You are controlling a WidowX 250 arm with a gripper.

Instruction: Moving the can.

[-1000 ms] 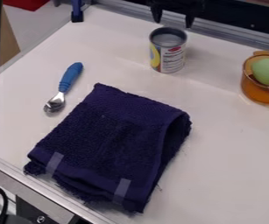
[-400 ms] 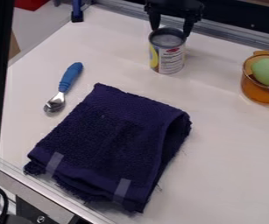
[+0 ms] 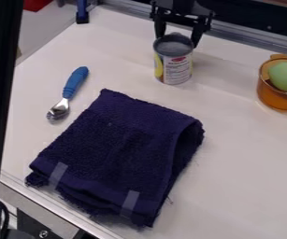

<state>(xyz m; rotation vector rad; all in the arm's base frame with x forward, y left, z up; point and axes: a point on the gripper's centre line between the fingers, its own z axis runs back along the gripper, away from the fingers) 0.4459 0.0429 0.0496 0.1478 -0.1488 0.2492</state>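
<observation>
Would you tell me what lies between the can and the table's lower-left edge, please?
A dark blue folded towel lies between the can and the table's lower-left edge, as the camera view shows.

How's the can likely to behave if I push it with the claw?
The can looks like metal, so it's probably stiff. Standing taller than wide, it may tip if the claw pushes near its top. Its round side suggests it could roll once down.
</observation>
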